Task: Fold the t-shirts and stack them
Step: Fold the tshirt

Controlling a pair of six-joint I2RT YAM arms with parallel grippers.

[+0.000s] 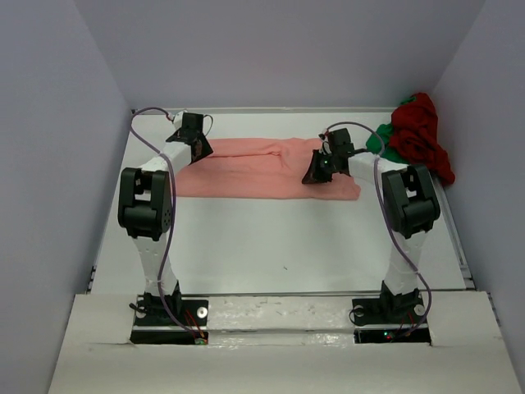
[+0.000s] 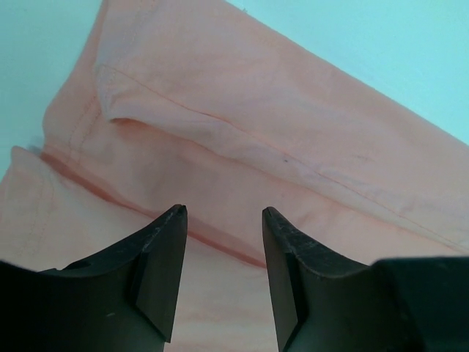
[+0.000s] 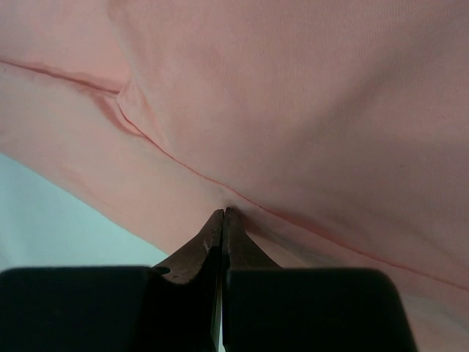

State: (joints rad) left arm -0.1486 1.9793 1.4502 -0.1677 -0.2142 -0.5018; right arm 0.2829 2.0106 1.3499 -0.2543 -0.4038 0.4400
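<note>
The pink shirt lay across the far half of the table, folded into a long strip running left to right. At the table's far right corner, the red shirt sat in a crumpled heap. The green shirt showed at the heap's left side, touching it, and most of the green cloth was hidden.

The left gripper was toward the table's far left, at the left end of the pink strip. In the left wrist view its two fingers were spread apart, with nothing between them. Below them lay pink cloth with a stitched hem and a folded sleeve, and beyond the shirt's far edge was bare table.

The right gripper was toward the table's far right, over the right part of the pink strip and near the red heap. In the right wrist view its fingers were pressed tightly together. Their tips met the pink shirt at a folded edge, where a seam ran up to them. It could not be told whether any cloth was caught between them. A patch of bare table showed at the lower left of that view.
</note>
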